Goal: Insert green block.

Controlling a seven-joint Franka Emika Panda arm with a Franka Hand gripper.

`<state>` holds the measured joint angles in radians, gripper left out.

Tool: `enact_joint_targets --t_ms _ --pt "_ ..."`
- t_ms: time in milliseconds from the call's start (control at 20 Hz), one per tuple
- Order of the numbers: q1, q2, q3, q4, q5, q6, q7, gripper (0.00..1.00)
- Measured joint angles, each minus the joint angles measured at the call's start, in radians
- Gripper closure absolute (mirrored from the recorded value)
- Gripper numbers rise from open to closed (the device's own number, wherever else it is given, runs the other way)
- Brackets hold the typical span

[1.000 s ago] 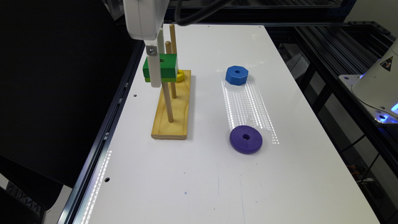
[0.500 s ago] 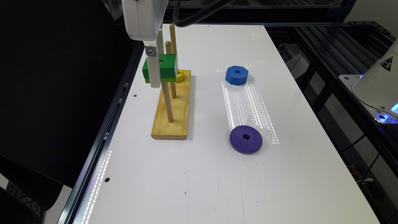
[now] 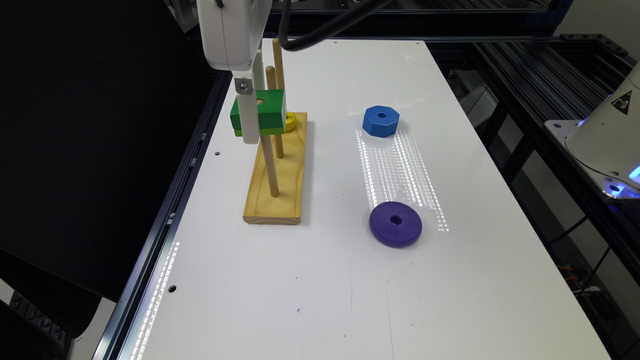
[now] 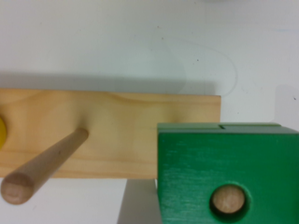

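The chunky square dark-green block with a thin lime-green bottom layer (image 3: 265, 111) is held aloft on the nearest wooden peg (image 3: 270, 165), at the very top of the shaft. In the wrist view the peg's rounded tip sits inside the green block (image 4: 229, 172) at its centre hole, so threading has begun.

The white gripper (image 3: 248, 112) hangs from the arm at the exterior view's upper left; one white finger crosses the block's near-left face. The block stays clear of the base with nothing under it, so I judge it clamped between the fingers, though the wrist view shows only one finger, against the block's left side.

The rectangular light-wood peg base (image 3: 280, 175) lies on the white table (image 3: 320, 280), running near to far and carrying three upright dowels. A small yellow ring (image 3: 291, 121) sits at the foot of the far peg. In the wrist view the middle peg (image 4: 42, 163) stands bare beside the block.

To the exterior view's right, well apart from the base, a blue octagonal block (image 3: 381, 120) lies far and a purple round disc (image 3: 395, 223) lies near, both flat on the table.

Assessment: alignment and entry are done. Remaining, as I judge it: lower the block down the shaft until it rests on the base, then release and withdraw.
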<state>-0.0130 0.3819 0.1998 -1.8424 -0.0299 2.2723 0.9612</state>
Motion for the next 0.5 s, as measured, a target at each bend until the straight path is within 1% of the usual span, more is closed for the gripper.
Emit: enact_joint_targets --t_ms 150,350,500 --pt "0.000 0.005 0.000 0.000 -0.0008 0.002 0.000 1.00" --pt "0.000 0.029 -0.001 0.000 -0.0048 0.017 0.000 1.00" --pt "0.000 0.031 0.000 0.000 -0.0059 0.018 0.000 1.00"
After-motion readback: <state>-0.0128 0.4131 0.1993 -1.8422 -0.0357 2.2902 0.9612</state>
